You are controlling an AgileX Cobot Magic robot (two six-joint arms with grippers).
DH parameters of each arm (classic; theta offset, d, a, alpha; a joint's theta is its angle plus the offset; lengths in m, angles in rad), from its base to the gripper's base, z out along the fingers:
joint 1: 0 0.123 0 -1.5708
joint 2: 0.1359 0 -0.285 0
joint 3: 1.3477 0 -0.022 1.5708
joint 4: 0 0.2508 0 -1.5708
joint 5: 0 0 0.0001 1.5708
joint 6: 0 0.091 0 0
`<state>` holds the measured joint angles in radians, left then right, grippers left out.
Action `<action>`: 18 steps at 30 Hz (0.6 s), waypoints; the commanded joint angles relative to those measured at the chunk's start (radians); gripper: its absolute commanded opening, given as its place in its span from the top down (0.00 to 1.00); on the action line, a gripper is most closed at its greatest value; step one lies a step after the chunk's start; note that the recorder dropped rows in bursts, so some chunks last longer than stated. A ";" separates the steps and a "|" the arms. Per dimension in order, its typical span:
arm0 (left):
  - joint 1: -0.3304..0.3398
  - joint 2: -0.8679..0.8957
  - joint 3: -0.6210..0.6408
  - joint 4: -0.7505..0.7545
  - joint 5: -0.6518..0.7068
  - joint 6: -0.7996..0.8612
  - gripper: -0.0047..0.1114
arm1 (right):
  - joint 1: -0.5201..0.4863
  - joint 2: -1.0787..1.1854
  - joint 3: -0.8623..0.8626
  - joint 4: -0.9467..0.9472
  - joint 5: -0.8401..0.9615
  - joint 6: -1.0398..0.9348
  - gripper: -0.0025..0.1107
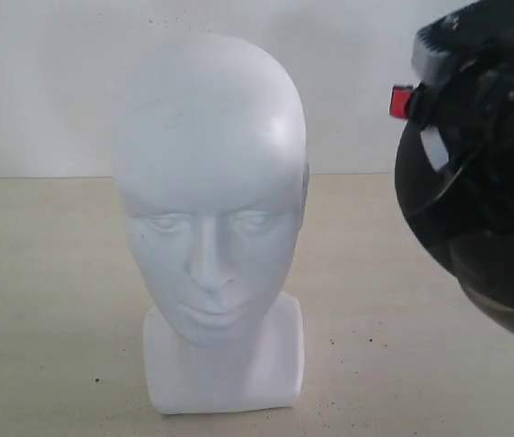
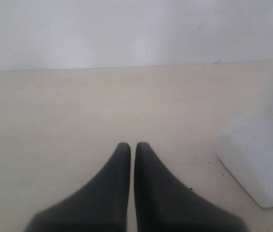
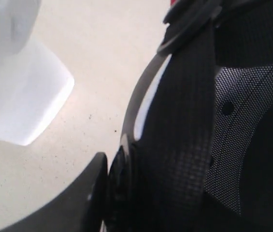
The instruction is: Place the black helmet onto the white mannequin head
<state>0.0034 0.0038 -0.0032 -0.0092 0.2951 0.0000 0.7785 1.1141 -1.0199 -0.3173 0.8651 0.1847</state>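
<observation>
The white mannequin head (image 1: pixel 209 182) stands upright on its block base in the middle of the table, face toward the exterior camera. The black helmet (image 1: pixel 484 182) hangs in the air to its right, at about head height and apart from it, its open inside turned away from the head. My right gripper (image 3: pixel 126 169) is shut on the helmet's rim (image 3: pixel 175 121): one finger (image 3: pixel 90 193) presses on the outside, the other is hidden inside the mesh-lined shell. My left gripper (image 2: pixel 132 145) is shut with nothing in it, well above the table off to the head's side.
The beige table (image 1: pixel 38 300) runs back to a plain white wall (image 1: pixel 47 73). A red buckle (image 1: pixel 403 100) juts from the helmet's upper edge toward the head. The base of the head (image 3: pixel 22 96) shows near the helmet in the right wrist view.
</observation>
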 commanded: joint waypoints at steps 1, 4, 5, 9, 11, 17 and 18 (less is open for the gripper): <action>-0.002 -0.004 0.003 -0.009 0.002 0.009 0.92 | -0.002 -0.141 -0.031 -0.076 -0.117 -0.018 0.98; -0.002 -0.004 0.003 -0.009 0.002 0.009 0.92 | -0.002 -0.233 -0.031 -0.086 -0.186 -0.015 0.98; -0.002 -0.004 0.003 -0.009 0.002 0.009 0.92 | -0.002 -0.261 -0.031 -0.096 -0.210 -0.015 0.98; -0.002 -0.004 0.003 -0.009 0.002 0.009 0.92 | -0.002 -0.351 -0.031 -0.136 -0.318 -0.010 0.98; -0.002 -0.004 0.003 -0.009 0.002 0.009 0.92 | -0.002 -0.384 -0.031 -0.149 -0.371 -0.015 0.98; -0.002 -0.004 0.003 -0.009 0.002 0.009 0.92 | -0.002 -0.452 -0.010 -0.256 -0.571 -0.033 0.98; -0.002 -0.004 0.003 -0.009 0.002 0.009 0.92 | -0.002 -0.461 -0.002 -0.278 -0.613 -0.037 0.98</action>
<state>0.0034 0.0038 -0.0032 -0.0092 0.2951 0.0000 0.7785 0.6912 -1.0239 -0.4809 0.4623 0.1944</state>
